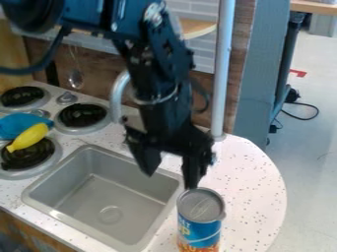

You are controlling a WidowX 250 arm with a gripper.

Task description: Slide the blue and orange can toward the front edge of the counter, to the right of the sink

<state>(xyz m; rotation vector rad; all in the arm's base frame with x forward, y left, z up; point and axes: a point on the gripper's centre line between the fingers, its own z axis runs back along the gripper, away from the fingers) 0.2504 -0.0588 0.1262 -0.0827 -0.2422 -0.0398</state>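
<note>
Pincer parted near can; sink beside; faucet behind

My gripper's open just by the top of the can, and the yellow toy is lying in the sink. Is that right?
One thing is off: in the camera view, the yellow toy lies over at the stove burners, not in the sink. The gripper is indeed open by the top of the can.
</note>
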